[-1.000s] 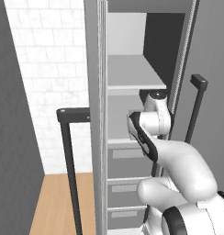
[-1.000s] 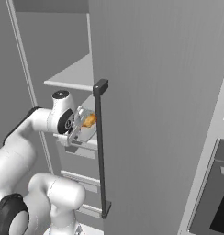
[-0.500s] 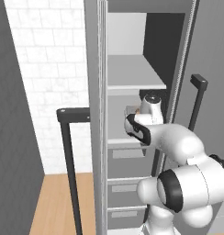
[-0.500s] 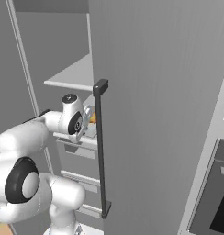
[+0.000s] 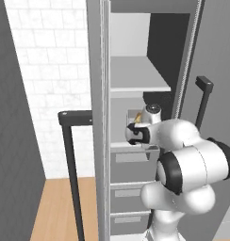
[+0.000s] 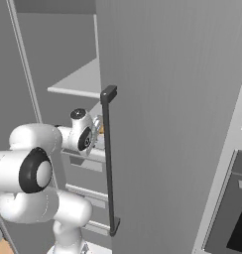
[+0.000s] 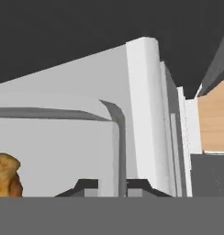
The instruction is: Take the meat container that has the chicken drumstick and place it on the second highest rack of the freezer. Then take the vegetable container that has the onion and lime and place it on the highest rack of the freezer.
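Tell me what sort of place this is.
Most likely a kitchen, a rendered one. A tall grey freezer stands open, with shelves, drawers below and a dark bar handle on its door. The left wall is white tile over a wood floor. A tray holding a chicken drumstick sits at a shelf.

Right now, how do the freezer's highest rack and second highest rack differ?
The highest rack shows a bare grey top; over the second highest rack the claw is shut on the rim of the meat container, which holds the chicken drumstick. The highest rack is in plain view; the second highest rack is mostly behind the arm. Both are pale shelves inside the freezer.
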Tool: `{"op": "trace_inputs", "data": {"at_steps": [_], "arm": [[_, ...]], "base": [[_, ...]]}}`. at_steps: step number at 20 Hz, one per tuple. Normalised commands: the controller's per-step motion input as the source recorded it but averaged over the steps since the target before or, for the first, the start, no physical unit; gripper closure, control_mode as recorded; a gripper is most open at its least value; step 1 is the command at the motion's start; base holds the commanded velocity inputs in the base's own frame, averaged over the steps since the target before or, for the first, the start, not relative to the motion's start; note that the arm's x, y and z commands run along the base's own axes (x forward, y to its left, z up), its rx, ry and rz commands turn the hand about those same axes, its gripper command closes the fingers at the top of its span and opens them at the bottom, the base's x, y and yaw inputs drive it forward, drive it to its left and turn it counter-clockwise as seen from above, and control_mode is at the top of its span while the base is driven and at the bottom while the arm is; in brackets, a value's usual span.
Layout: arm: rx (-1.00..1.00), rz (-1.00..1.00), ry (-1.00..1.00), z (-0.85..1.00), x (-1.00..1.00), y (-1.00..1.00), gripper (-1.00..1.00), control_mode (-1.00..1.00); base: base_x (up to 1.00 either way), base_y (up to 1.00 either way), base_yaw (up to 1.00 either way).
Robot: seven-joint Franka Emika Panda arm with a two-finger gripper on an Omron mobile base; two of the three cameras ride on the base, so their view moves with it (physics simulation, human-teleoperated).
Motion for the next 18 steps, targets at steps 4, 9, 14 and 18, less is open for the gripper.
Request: {"op": "trace_inputs", "data": {"at_steps": [4, 9, 14, 18], "arm": [[0.0, 0.0, -0.05, -0.15, 0.55, 0.0, 1.0, -1.0], [-0.02, 0.0, -0.06, -0.47, 0.25, 0.0, 1.0, -1.0], [-0.01, 0.0, -0.09, -0.43, 0.05, 0.0, 1.0, -1.0], [0.0, 0.01, -0.09, -0.29, 0.34, 0.0, 1.0, -1.0]], "base": [[0.0, 0.0, 0.0], [0.0, 0.0, 0.0], [0.0, 0.0, 0.0], [0.0, 0.0, 0.0]]}}
